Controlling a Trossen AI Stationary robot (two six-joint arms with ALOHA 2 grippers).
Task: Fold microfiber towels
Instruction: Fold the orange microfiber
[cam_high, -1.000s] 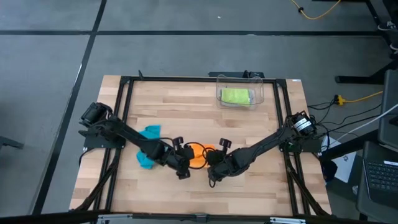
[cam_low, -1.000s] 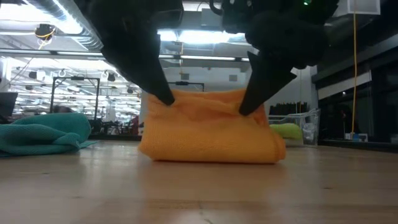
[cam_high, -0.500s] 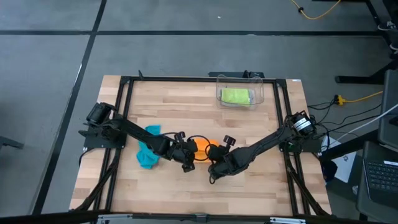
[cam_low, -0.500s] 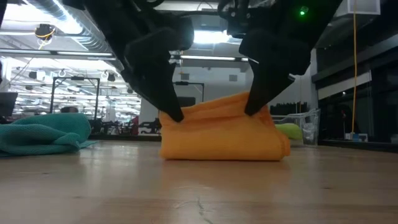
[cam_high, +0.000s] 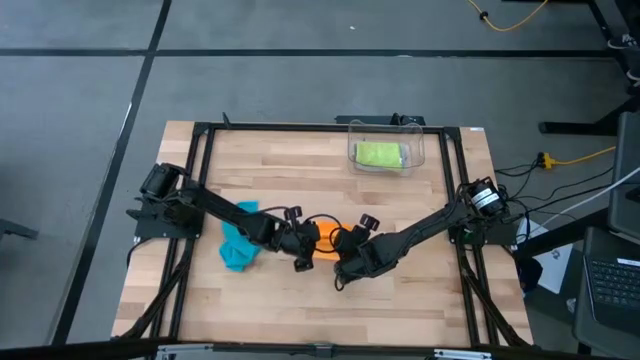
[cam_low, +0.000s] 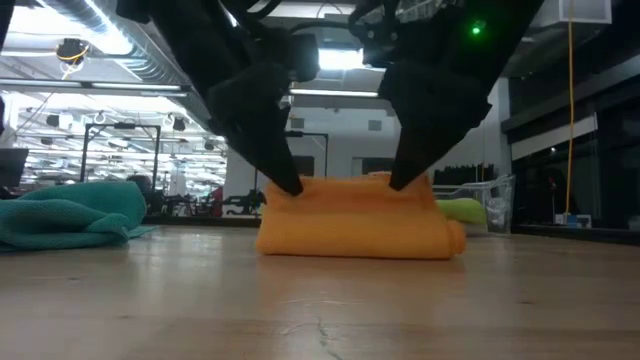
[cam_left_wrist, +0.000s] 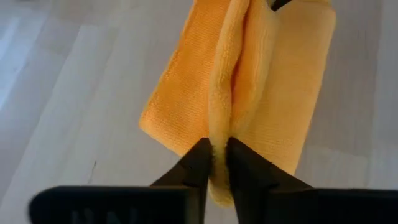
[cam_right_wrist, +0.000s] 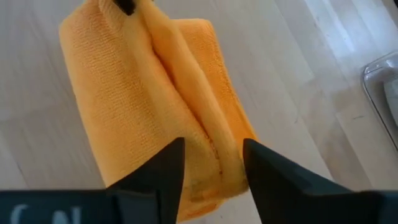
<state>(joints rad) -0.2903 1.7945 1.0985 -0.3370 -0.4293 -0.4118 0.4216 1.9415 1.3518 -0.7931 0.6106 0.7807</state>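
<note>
Two grippers (left (cam_left_wrist: 219, 155), right (cam_right_wrist: 213, 158)) at folded orange towel (cam_low: 350, 220)

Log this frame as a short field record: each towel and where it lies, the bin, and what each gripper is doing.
orange towel: folded, mid-table, ridge along its top
teal towel: crumpled, beside the left arm, unfolded
lime green towel: folded, inside the clear plastic bin at the table's far edge
left gripper: fingers pinching one end of the orange towel's ridge
right gripper: fingers open, straddling the ridge's other end
grey towel: partly visible in the bin
</note>
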